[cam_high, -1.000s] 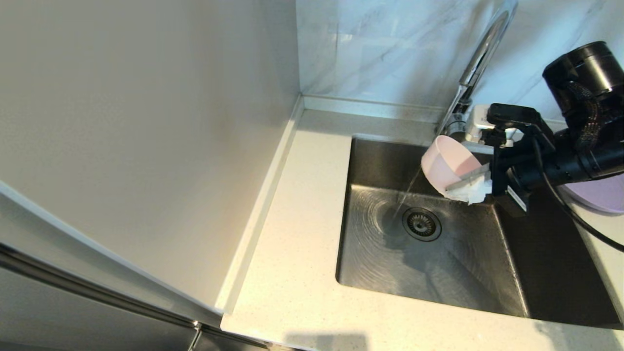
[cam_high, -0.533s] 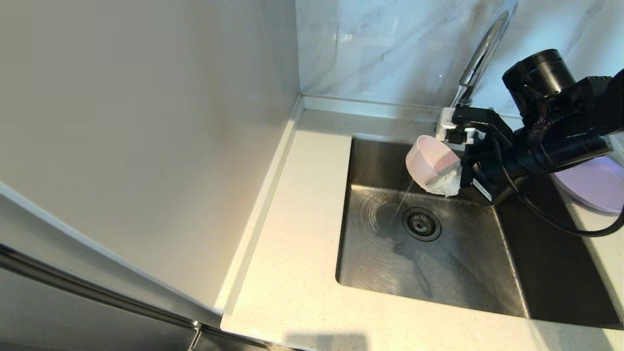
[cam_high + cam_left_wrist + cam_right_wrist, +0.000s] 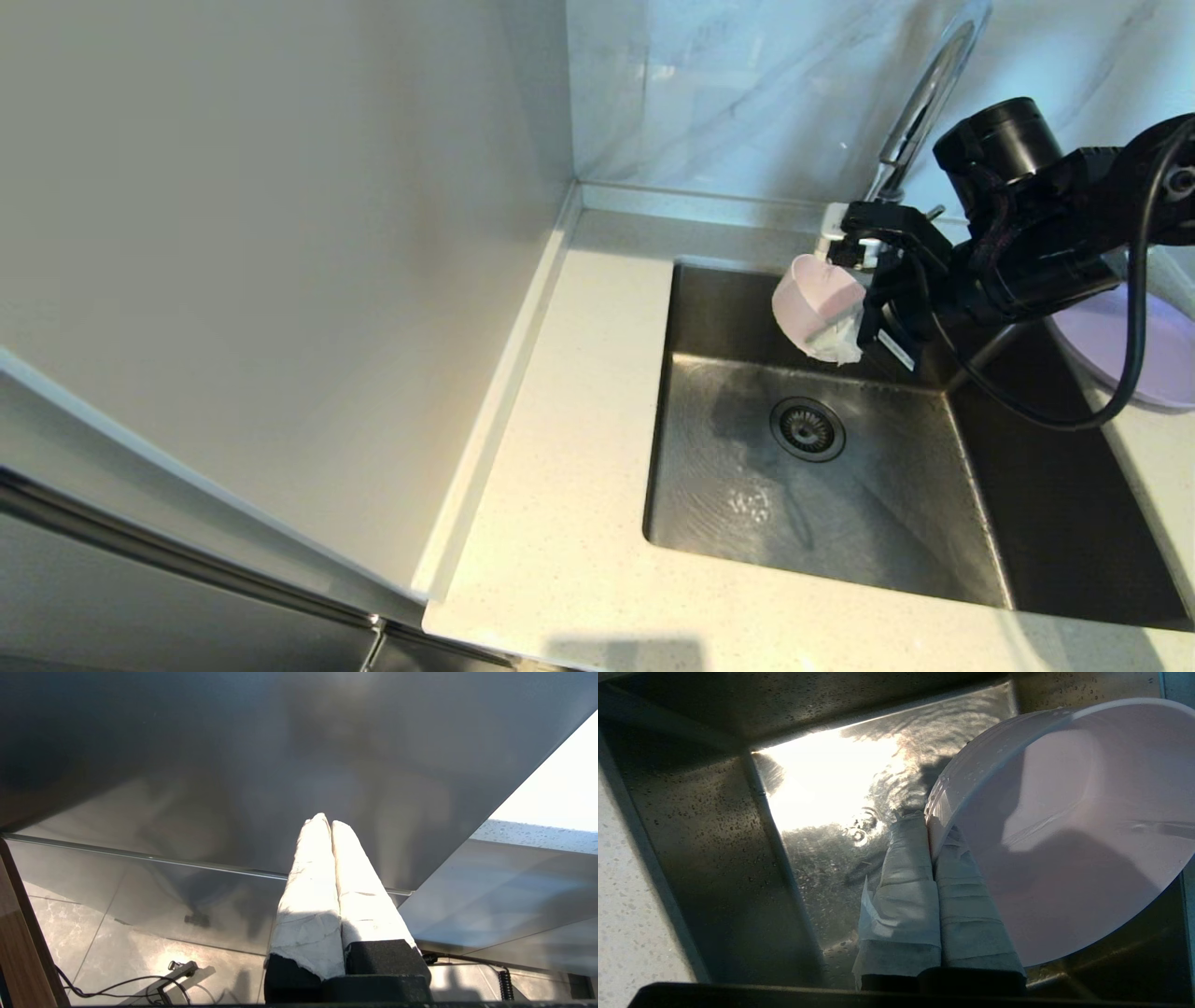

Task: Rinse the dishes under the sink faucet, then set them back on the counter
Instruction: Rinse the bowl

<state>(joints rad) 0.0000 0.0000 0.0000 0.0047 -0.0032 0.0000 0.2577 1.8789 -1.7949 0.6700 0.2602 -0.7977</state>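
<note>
Head view showed the sink (image 3: 747,504) at five o'clock, wet around its drain strainer (image 3: 808,428). Farther back, the right gripper (image 3: 840,341) pinched the pink-white bowl's (image 3: 815,297) rim, tilted above the basin by the faucet (image 3: 924,93). At three o'clock the lilac plate (image 3: 1144,350) lay on the counter (image 3: 560,523). Left gripper (image 3: 325,820) sat closed, empty. No writing was legible.

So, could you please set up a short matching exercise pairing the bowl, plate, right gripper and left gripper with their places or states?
Things:
1. bowl
2. plate
3. right gripper
4. left gripper

Places or states:
A. shut on nothing, away from the sink
B. clamped on the bowl's rim
C. lying on the counter
D. held tilted above the basin

Pairs: 1-D, 2-C, 3-B, 4-A
</note>
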